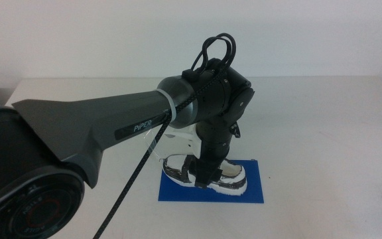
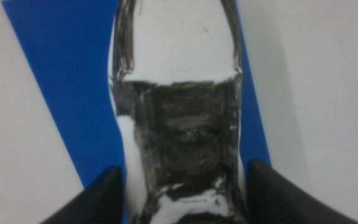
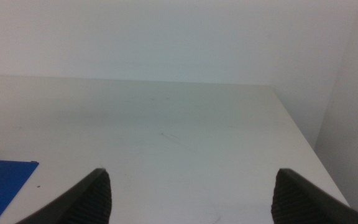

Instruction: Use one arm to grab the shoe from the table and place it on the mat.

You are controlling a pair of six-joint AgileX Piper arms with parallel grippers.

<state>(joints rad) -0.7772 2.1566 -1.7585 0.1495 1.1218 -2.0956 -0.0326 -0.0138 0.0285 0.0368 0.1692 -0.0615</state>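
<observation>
Straddling the white-and-black low-top sneaker (image 2: pixel 179 124) at lower centre, the left gripper (image 2: pixel 182 193) stands spread; the shoe rests on the royal-blue rectangular mat (image 1: pixel 252 189). Placement appears complete; next, a straight lift clear.

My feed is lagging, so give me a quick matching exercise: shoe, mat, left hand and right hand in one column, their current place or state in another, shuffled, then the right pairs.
Things:
1. shoe
2. mat
3. left hand
4. right hand

Places or states:
A. flat on the table, blue
B. open over bare table, off to the side
C. lying on the blue rectangle
D. one jaw on either side of the shoe

Pairs: 1-C, 2-A, 3-D, 4-B
</observation>
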